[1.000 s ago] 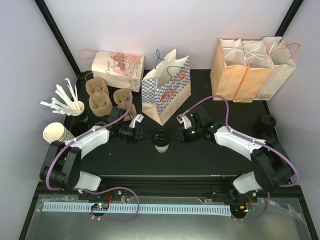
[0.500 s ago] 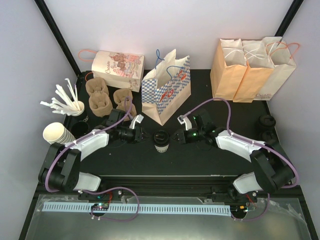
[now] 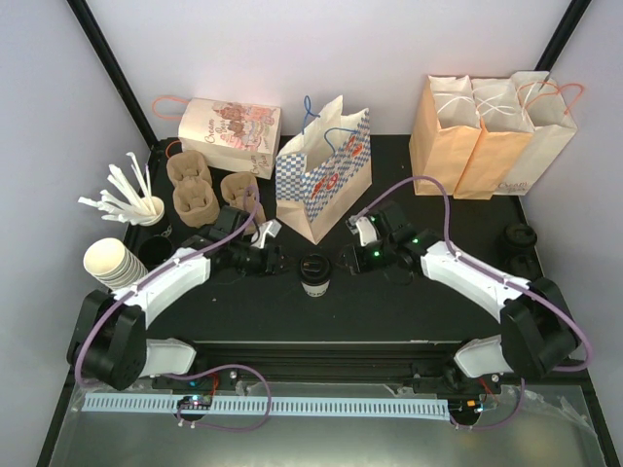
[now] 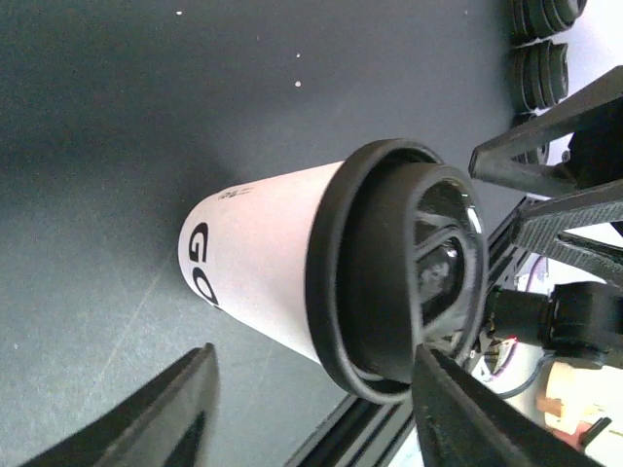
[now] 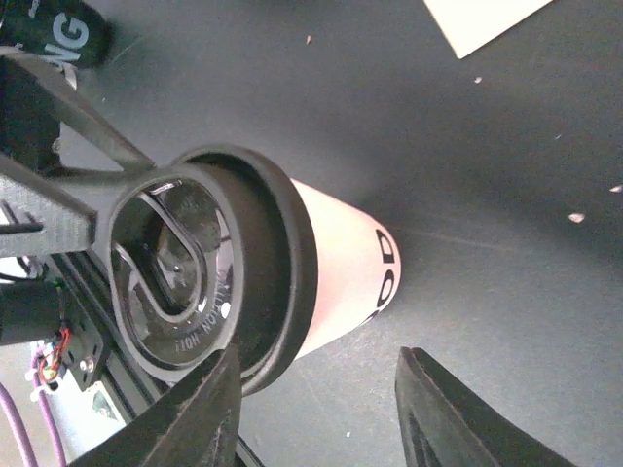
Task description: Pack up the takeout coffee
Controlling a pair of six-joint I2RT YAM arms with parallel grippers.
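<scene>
One takeout coffee cup (image 3: 313, 273), white with black printing and a black lid, stands upright on the black table near the front middle. It fills the left wrist view (image 4: 263, 282) and the right wrist view (image 5: 346, 272). My left gripper (image 3: 276, 259) is just left of it, open and empty (image 4: 311, 413), with the cup just beyond its fingertips. My right gripper (image 3: 347, 260) is just right of it, open and empty (image 5: 316, 418), with the lid close to one finger. Neither gripper holds the cup.
A blue checkered bag (image 3: 326, 180) stands open behind the cup. Three tan paper bags (image 3: 492, 136) stand back right and a white printed bag (image 3: 229, 125) back left. Brown pulp carriers (image 3: 195, 190), a stack of plain cups (image 3: 112, 258), white cutlery (image 3: 131, 199) and spare black lids (image 3: 518, 243) are also there.
Both arms have shifted slightly, and the grippers stay open on either side of the cup. The cup has not moved.
</scene>
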